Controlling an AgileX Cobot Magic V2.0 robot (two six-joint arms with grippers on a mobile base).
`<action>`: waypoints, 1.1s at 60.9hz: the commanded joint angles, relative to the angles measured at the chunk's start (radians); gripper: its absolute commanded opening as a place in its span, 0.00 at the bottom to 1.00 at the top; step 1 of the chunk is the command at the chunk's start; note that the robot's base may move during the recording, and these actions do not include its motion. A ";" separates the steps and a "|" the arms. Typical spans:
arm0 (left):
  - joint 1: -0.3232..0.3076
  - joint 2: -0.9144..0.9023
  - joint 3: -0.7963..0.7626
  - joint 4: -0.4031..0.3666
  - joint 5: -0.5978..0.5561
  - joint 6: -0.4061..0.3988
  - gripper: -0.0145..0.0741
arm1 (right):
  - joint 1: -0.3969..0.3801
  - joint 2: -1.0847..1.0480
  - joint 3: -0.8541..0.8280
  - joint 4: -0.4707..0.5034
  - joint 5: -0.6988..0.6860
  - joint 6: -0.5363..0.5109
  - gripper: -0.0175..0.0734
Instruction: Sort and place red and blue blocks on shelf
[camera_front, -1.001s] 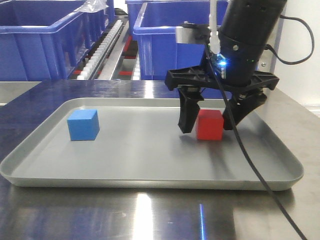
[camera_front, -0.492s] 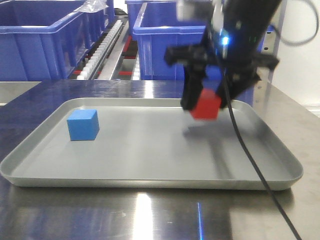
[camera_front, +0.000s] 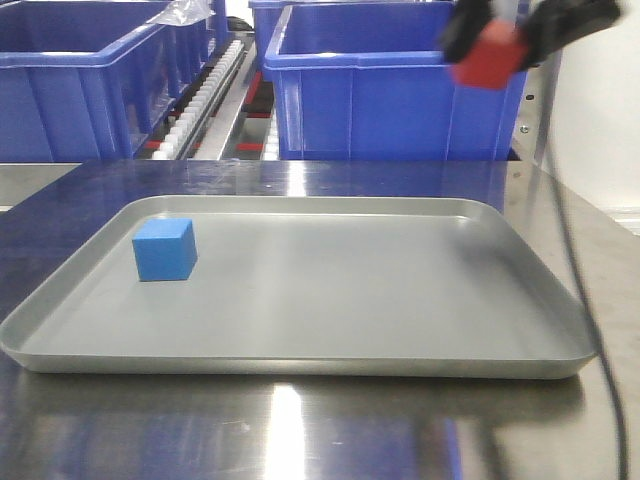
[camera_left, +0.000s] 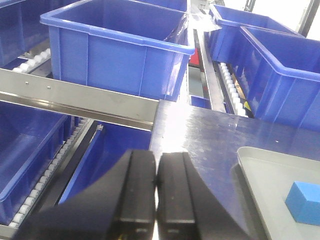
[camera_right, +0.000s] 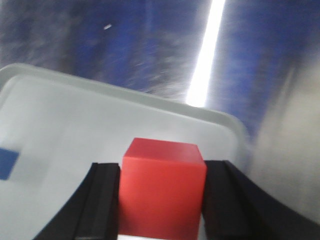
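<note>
My right gripper (camera_front: 488, 50) is shut on the red block (camera_front: 487, 62) and holds it high at the upper right of the front view, blurred, in front of a blue crate. In the right wrist view the red block (camera_right: 161, 187) fills the gap between the black fingers (camera_right: 102, 200). The blue block (camera_front: 165, 249) rests at the left of the grey tray (camera_front: 330, 360); it also shows as the blue block (camera_left: 305, 202) in the left wrist view. My left gripper (camera_left: 156, 180) is shut with nothing in it, left of the tray. The shelf rail (camera_left: 75, 102) crosses the left wrist view.
Large blue crates (camera_front: 390, 90) stand on white roller tracks (camera_front: 205, 100) behind the steel table (camera_front: 300, 430). More blue crates (camera_left: 120, 50) fill the shelf levels in the left wrist view. A black cable (camera_front: 600, 350) hangs down at the right.
My right gripper has lifted the red block off the tray and carried it up and to the right. The blue block has stayed put.
</note>
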 joint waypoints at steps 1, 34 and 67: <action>0.001 -0.014 0.023 -0.006 -0.086 -0.004 0.33 | -0.043 -0.120 0.036 -0.025 -0.102 -0.003 0.25; 0.001 -0.014 0.023 -0.006 -0.086 -0.004 0.33 | -0.316 -0.674 0.540 -0.027 -0.270 -0.003 0.25; 0.001 -0.014 0.023 -0.006 -0.086 -0.004 0.33 | -0.355 -0.885 0.685 -0.027 -0.275 -0.003 0.25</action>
